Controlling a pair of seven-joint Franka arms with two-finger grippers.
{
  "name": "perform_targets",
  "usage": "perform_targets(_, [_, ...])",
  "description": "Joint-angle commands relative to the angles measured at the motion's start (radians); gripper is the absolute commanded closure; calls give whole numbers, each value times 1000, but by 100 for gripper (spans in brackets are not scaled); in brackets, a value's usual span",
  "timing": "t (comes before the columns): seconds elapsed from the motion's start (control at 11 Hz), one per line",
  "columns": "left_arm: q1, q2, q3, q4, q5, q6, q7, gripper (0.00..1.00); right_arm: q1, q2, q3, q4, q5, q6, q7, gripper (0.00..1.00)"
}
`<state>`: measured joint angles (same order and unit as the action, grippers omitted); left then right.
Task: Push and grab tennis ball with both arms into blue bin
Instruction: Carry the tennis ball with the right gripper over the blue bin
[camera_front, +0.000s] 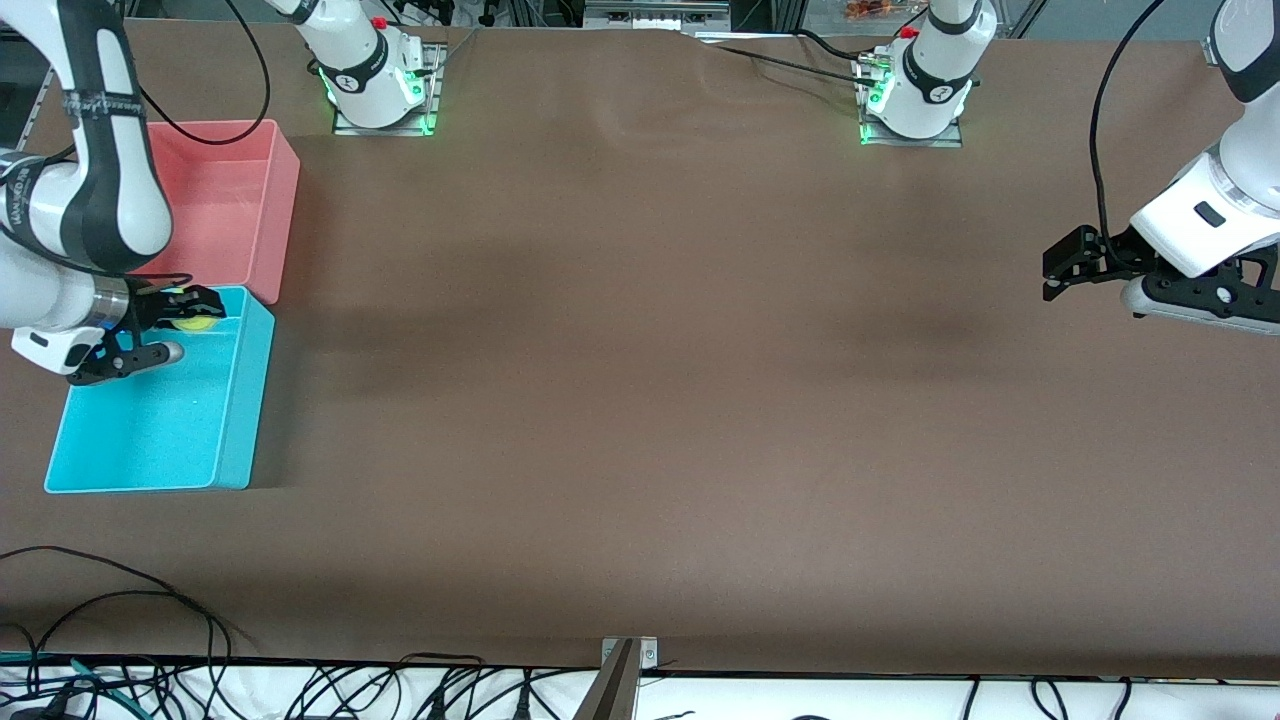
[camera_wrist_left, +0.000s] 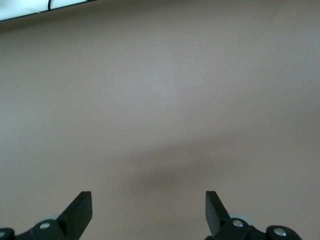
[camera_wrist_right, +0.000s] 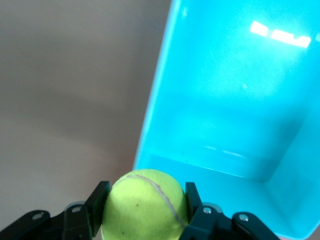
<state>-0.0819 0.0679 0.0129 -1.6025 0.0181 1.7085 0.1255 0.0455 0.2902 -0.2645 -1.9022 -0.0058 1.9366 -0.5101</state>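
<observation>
My right gripper (camera_front: 200, 312) is shut on the yellow-green tennis ball (camera_front: 194, 322) and holds it over the edge of the blue bin (camera_front: 240, 400) that lies next to the pink bin. In the right wrist view the ball (camera_wrist_right: 145, 205) sits between both fingers, over the blue bin's rim (camera_wrist_right: 152, 107). The bin's inside looks empty. My left gripper (camera_front: 1050, 272) is open and empty, in the air over the bare table at the left arm's end. In the left wrist view its fingertips (camera_wrist_left: 80, 207) frame only the table.
A pink bin (camera_front: 270, 190) stands against the blue bin, farther from the front camera. The brown table (camera_front: 640, 350) spreads between the two arms. Black cables (camera_front: 150, 610) lie along the table's front edge.
</observation>
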Motion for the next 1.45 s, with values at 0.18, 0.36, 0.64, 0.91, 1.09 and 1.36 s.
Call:
perform_targets(0.18, [2, -3, -2, 13, -20, -21, -3, 0, -124, 184, 4, 72, 120, 21, -209, 55])
perform_targets(0.36, [2, -2, -2, 13, -20, -21, -3, 0, -145, 239, 4, 106, 170, 21, -257, 54])
perform_targets(0.64, [2, 1, -2, 13, -30, -18, -4, 0, -159, 280, 5, 141, 196, 18, -275, 2])
perform_targets(0.91, [2, 1, -2, 13, -32, -20, -3, 0, -159, 282, 5, 163, 201, 7, -274, 0])
perform_targets(1.09, [4, 0, -2, 13, -32, -18, -3, 0, -153, 271, 5, 202, 201, -40, -265, 0])
perform_targets(1.36, [2, 0, -2, 15, -33, -20, -6, 0, -142, 267, 11, 343, 188, -192, -210, 0])
